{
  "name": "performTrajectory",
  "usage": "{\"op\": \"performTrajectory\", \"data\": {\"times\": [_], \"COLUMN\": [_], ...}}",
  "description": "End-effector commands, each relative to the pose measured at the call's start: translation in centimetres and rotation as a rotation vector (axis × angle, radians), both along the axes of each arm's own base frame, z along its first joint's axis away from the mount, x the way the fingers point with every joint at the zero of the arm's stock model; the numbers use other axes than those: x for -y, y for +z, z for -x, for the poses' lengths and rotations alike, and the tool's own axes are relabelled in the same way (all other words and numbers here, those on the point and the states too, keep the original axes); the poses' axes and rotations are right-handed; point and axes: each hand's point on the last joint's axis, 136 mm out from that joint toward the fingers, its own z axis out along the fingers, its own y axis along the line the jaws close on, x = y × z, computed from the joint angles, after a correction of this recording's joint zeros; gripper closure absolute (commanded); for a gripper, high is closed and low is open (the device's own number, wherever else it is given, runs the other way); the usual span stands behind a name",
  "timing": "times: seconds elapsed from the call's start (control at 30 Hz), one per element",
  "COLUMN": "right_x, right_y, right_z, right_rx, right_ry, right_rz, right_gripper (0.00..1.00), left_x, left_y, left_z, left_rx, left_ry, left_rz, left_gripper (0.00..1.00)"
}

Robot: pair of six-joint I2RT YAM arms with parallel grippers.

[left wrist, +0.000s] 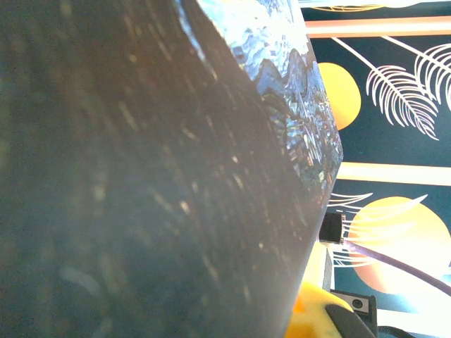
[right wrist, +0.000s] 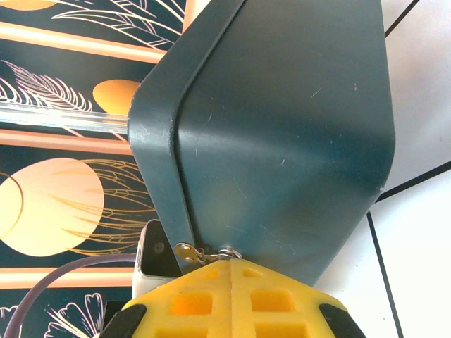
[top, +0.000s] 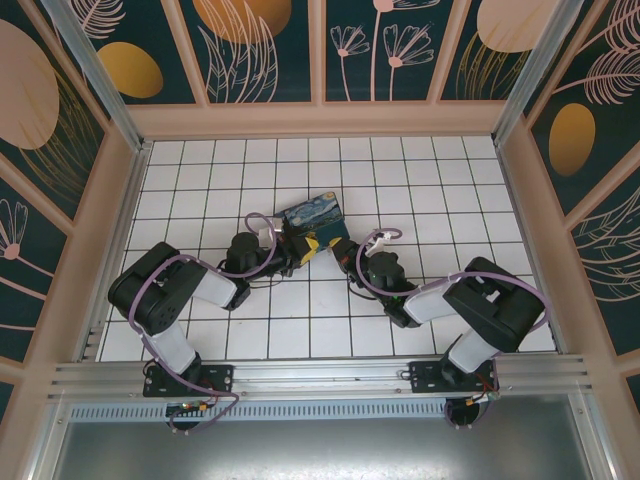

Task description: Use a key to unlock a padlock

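Blue painted box (top: 314, 214) — mid tiled floor (top: 420, 180)

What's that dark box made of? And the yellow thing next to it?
The box looks like thin painted metal, maybe tin: smooth dark sides, fine pale scratches, a raised lid seam; hard plastic is possible. The yellow pad looks like matte moulded plastic or rubber, with square pockets.

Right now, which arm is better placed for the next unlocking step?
Right, probably: its shut yellow fingers sit at the small brassy metal piece at the edge of the dark blue swirl-painted box. The left fingers are up against the box's side.
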Motion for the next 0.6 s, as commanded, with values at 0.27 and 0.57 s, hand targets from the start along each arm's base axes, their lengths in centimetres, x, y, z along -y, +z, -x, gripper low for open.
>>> {"op": "performTrajectory", "data": {"times": [0.27, 0.57], "right_x": [-0.5, -0.8], "right_y": [0.6, 0.1], "right_z": [0.1, -0.1], "right_rx": [0.033, 0.027], "right_ry": [0.012, 0.008], "right_rz": [-0.03, -0.065], "right_gripper": [1.0, 1.0], "left_x": [0.5, 0.5], "left_y": [2.8, 3.8], "left_z": [0.3, 0.5], "left_rx": [0.034, 0.034], "left_ry": [-0.024, -0.031], "left_rz": [0.101, 0.137], "left_gripper": [1.0, 1.0]}}
